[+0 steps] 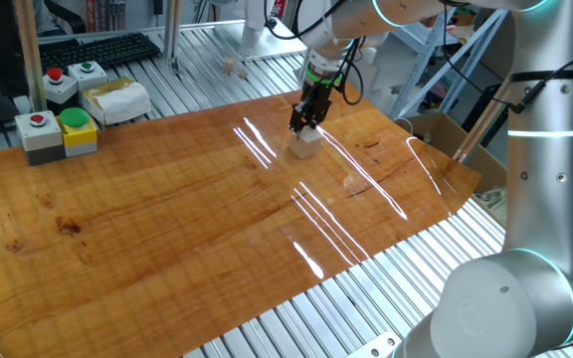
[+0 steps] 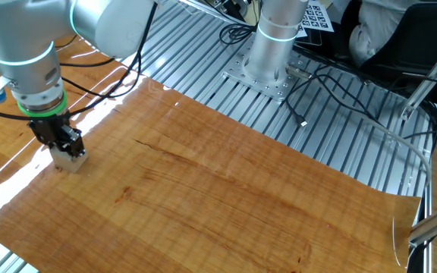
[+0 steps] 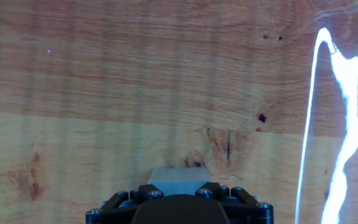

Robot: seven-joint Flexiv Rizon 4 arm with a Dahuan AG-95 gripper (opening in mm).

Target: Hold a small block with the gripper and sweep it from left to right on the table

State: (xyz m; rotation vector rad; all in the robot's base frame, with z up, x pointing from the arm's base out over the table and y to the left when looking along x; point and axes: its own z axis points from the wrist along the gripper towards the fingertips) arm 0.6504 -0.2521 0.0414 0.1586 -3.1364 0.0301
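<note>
The small block point(image 1: 307, 141) is a pale beige wooden cube resting on the orange-brown table point(image 1: 167, 229). My gripper point(image 1: 303, 127), black with a green ring above it, stands upright over the block and is shut on it. In the other fixed view the gripper point(image 2: 68, 149) holds the block point(image 2: 71, 160) near the table's left part point(image 2: 241, 197). In the hand view the block point(image 3: 178, 175) shows just beyond the black gripper body point(image 3: 179, 202), against the wood grain; the fingertips are hidden.
Three grey button boxes point(image 1: 41, 134) point(image 1: 74, 80), a yellow-green one point(image 1: 78, 129) and a wrapped packet point(image 1: 115, 97) lie at the far left edge. Ribbed aluminium frame point(image 2: 302, 129) surrounds the board. A second arm base point(image 2: 268, 45) and cables point(image 2: 340, 98) stand behind.
</note>
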